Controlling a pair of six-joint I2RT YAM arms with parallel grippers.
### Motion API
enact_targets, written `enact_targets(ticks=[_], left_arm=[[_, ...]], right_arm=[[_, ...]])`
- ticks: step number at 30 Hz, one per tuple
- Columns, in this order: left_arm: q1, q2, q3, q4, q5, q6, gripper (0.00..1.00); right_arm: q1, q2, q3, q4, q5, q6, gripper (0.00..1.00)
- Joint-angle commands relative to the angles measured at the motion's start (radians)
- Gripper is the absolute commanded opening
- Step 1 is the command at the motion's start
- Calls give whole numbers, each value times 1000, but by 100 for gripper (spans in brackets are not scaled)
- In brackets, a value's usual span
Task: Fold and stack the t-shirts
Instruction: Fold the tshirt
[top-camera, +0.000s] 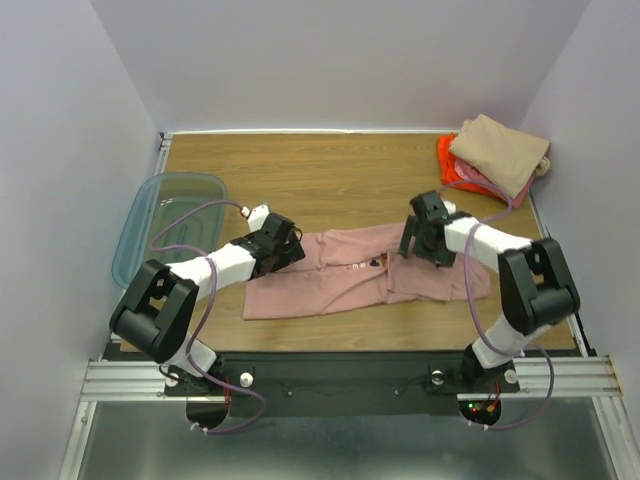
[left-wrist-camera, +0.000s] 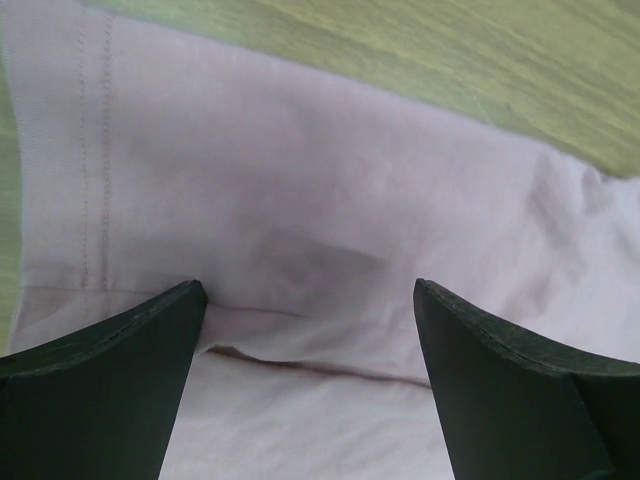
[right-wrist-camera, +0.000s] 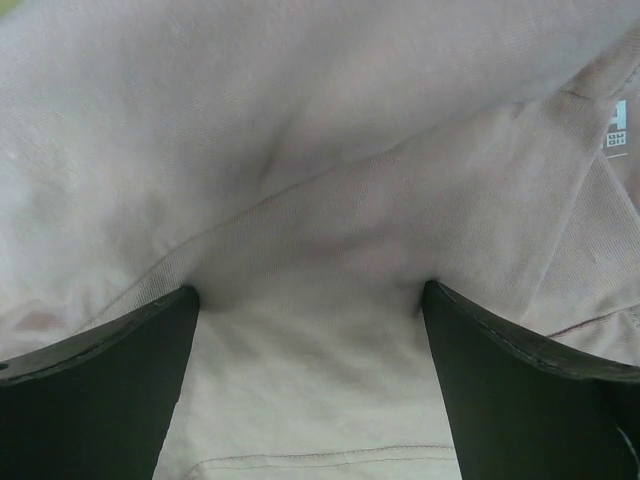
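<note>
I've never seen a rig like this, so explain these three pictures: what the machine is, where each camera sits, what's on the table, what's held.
Two robot arms are bolted at the near edge of a wooden table. The wide picture looks down from above and behind them; the two close-ups come from wrist cameras, the dark wedges being each arm's fingers. A dusty-pink t-shirt lies spread between the arms. The left tool and right tool are down at the cloth, fingers apart, so nothing is clamped. A folded tan shirt tops an orange shirt at the far right corner; a clear teal bin sits at the left edge.
</note>
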Motion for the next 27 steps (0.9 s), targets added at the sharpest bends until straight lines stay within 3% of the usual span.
enact_targets(ticks=[1,6,10,18,23,27], left_arm=[[-38,-50,-135,-41,56,-39,98],[-84,-96,-240,-12,122,-117,98],[-156,-108,-260,20,203,-229,98],[-412,-2,-179,97,297,-413,98],[-504,70,-75,94,276,-448,98],[-555,88,21,56,235,-424,98]], right_arm=[[25,200,143,147,-125,-111,100],[34,519,468,187,-224,-288,100],[34,756,842,186,-329,-453,100],[34,1073,1361,184,-424,-572,100],[34,1245,1580,200,-519,-546,100],[34,1240,1615,249,-526,-530,100]])
